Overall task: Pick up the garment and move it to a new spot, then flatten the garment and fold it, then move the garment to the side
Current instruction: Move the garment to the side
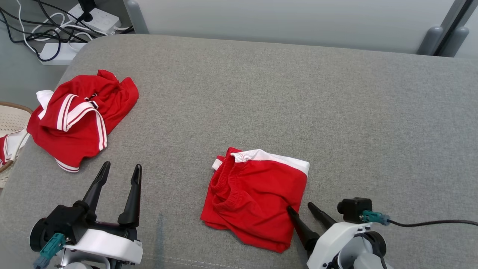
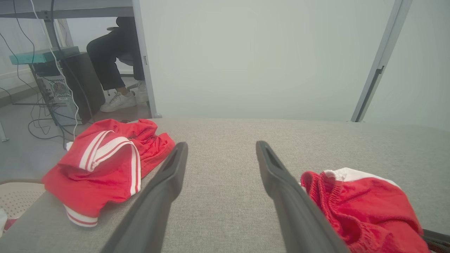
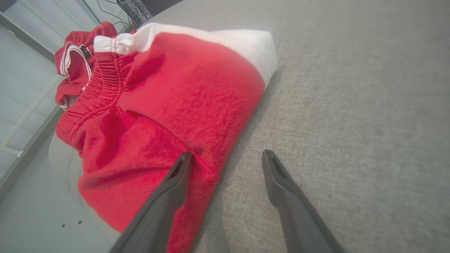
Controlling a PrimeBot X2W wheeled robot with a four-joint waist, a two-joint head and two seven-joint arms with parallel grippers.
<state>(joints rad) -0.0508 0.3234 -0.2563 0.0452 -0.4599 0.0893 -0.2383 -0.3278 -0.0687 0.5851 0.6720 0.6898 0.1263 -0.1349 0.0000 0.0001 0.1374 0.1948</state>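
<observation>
A red garment (image 1: 254,194) with a white band lies folded into a rough square on the grey padded surface (image 1: 261,93), a little right of centre and near the front; it also shows as the folded garment (image 2: 365,207) (image 3: 168,105) in both wrist views. My right gripper (image 1: 300,206) (image 3: 227,154) is open at its lower right corner, one finger over the red cloth's edge, the other over bare surface. My left gripper (image 1: 122,166) (image 2: 222,146) stands open at the lower left with nothing between its fingers.
A second red garment (image 1: 80,116) (image 2: 105,165) with white stripes lies crumpled at the surface's left edge. A pale basket (image 1: 11,112) holding more red cloth stands beside it. Power strips and cables (image 1: 93,18) lie on the floor beyond. A seated person's legs (image 2: 112,70) show at a desk.
</observation>
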